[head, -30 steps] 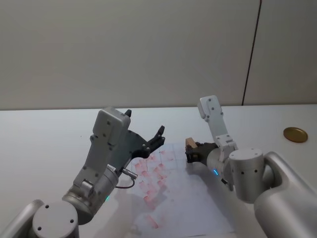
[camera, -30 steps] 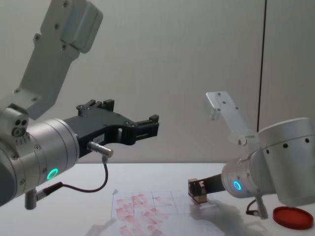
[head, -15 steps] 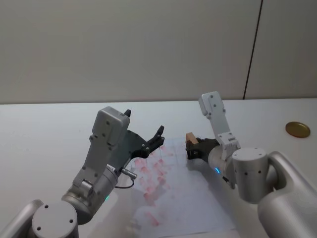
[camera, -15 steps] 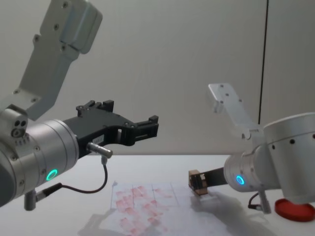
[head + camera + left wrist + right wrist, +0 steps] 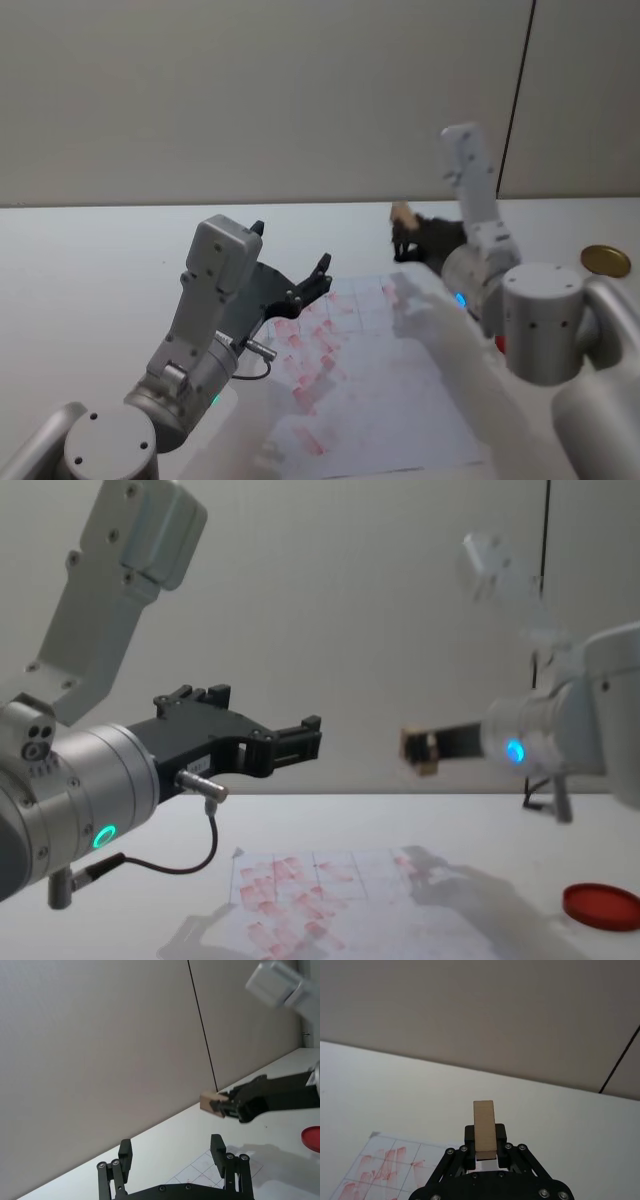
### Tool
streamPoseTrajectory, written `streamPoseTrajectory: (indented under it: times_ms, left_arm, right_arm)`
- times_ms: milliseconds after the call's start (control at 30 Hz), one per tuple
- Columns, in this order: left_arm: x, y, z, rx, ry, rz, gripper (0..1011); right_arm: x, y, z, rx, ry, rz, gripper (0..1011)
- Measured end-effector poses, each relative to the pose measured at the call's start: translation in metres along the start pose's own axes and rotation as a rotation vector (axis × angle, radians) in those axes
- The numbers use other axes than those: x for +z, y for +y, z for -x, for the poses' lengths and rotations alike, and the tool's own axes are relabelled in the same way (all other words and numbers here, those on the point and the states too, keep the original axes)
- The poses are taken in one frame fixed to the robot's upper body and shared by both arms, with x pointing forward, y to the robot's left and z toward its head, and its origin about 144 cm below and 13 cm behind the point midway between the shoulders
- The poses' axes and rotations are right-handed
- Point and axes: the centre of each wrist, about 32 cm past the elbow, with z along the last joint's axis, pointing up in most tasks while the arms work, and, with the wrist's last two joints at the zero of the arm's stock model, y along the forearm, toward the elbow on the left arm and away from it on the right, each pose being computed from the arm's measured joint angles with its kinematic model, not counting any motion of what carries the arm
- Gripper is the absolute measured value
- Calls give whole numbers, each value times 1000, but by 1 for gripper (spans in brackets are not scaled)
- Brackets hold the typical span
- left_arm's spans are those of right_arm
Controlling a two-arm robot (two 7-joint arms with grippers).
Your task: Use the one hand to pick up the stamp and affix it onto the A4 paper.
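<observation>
right gripper grips stamp above a4 paper far edge; left gripper parked, fingers apart.

A small light-tan wooden stamp, a plain rectangular block, is pinched between the black fingers of the right hand. It sits in the air, well above the far right corner of the A4 paper. That white sheet lies flat on the counter, ruled in a faint grid, many squares carrying pinkish-red rectangular marks.
</observation>
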Motion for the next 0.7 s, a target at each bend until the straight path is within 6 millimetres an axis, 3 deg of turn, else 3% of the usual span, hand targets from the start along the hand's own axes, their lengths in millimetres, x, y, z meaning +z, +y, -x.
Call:
streamPoseTrajectory:
  times_ms: [300, 700]
  left_arm:
    - [0, 0, 0, 0, 0, 0, 993]
    - [0, 0, 0, 0, 0, 0, 993]
  right_arm:
    - [10, -21, -12, -50, 43, -64, 213]
    - [-9, -47, -31, -103, 104, -29, 213]
